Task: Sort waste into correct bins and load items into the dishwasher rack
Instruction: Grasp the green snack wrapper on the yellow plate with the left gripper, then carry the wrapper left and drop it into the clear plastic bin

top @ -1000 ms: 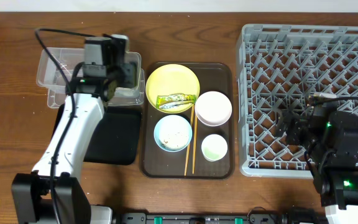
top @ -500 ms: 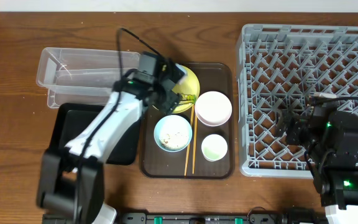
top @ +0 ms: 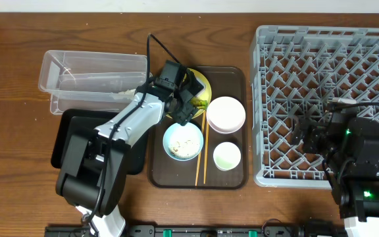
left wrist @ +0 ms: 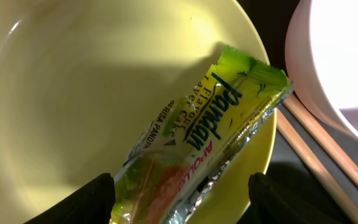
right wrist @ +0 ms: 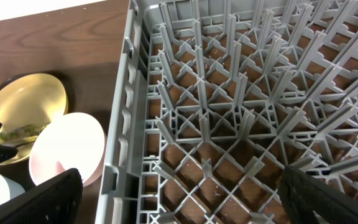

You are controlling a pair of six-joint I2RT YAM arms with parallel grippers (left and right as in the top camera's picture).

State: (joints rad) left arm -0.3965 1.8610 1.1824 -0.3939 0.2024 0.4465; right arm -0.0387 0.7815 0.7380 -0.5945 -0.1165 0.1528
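The snack wrapper (left wrist: 210,137) lies on the plate (left wrist: 73,93), directly under the left gripper (left wrist: 182,205), with one end between its 2 fingers. Just right of that gripper sits a bowl (top: 226,114). Nearer the robot than the gripper sit a second bowl (top: 183,140) holding food scraps (top: 187,138) and, to its right, the cup (top: 227,156), with the chopsticks (top: 200,158) between them. All rest on the serving tray (top: 237,74). Left of the gripper lie the plastic box (top: 91,72) and, closer in, the shallow tray (top: 68,135). Far to its right, the dishwasher rack (top: 328,39) lies beneath the right gripper (right wrist: 182,199).
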